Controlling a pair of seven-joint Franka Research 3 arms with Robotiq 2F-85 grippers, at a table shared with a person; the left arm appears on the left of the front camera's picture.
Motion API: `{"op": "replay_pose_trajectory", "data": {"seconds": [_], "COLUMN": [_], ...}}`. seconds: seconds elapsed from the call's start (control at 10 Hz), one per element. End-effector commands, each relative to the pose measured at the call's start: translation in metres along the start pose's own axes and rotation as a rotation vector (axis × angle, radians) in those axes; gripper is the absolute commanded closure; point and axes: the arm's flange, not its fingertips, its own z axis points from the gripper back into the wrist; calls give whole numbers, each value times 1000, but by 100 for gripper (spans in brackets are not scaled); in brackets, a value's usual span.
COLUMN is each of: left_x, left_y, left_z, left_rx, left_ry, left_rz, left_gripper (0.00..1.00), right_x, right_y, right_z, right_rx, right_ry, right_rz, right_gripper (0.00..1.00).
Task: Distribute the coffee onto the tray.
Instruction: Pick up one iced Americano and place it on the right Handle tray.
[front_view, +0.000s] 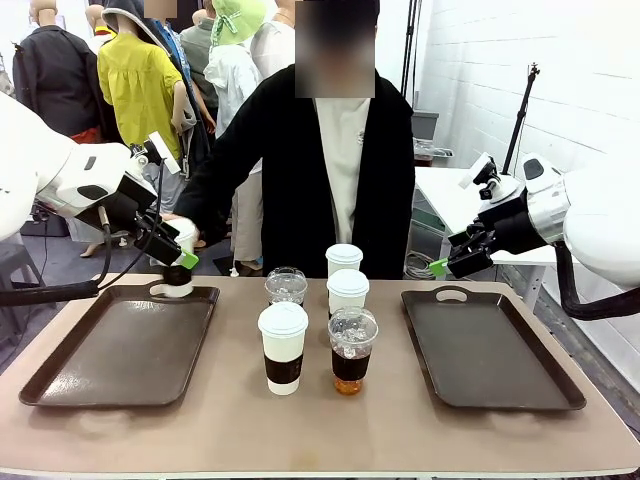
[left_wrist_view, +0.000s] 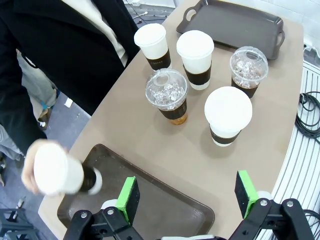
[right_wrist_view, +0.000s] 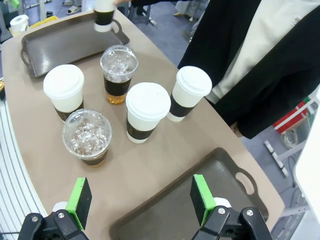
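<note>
Two robot arms face a person across a tan bench (front_view: 320, 430). The person's hand (left_wrist_view: 27, 175) holds a white paper cup (left_wrist_view: 57, 170) with a dark sleeve at the far, handle end of the left tray (front_view: 120, 350), apparently setting it down there. The left hand (left_wrist_view: 187, 196) hovers just beside that cup with its fingers spread wide, grasping nothing. The cup sits outside the fingers, off to one side. The right hand (right_wrist_view: 140, 200) hangs above the right tray (front_view: 490, 350), likewise released and empty.

Five more coffees stand bunched mid-bench, ahead of both hands and between the trays. Three are lidded paper cups (front_view: 283, 345) and two are iced coffees (front_view: 352, 350) under clear domes.

Distribution looks barely begun. Next, one hand would likely reach into the cluster and close round an outer cup's sleeve without nudging its close neighbours. It would then lift the cup upright and carry it to its own tray.
</note>
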Motion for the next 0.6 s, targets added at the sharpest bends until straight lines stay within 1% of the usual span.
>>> {"op": "replay_pose_trajectory", "data": {"seconds": [0.0, 0.1, 0.3, 0.4, 0.5], "left_x": [1, 1, 1, 1, 1], "left_y": [1, 1, 1, 1, 1], "left_z": [0, 0, 0, 0, 0], "left_rx": [-2, -2, -2, -2, -2], "left_ry": [7, 7, 7, 7, 7], "left_rz": [7, 7, 7, 7, 7], "left_gripper": [0, 0, 0, 0, 0], "right_x": [12, 14, 19, 21, 22], "right_y": [-11, -16, -26, -29, -32], "right_z": [-1, -2, -8, -10, -11], "right_rx": [61, 99, 100, 120, 176], "right_ry": [46, 68, 183, 244, 213], "right_rz": [62, 84, 75, 96, 124], "right_gripper": [0, 0, 0, 0, 0]}}
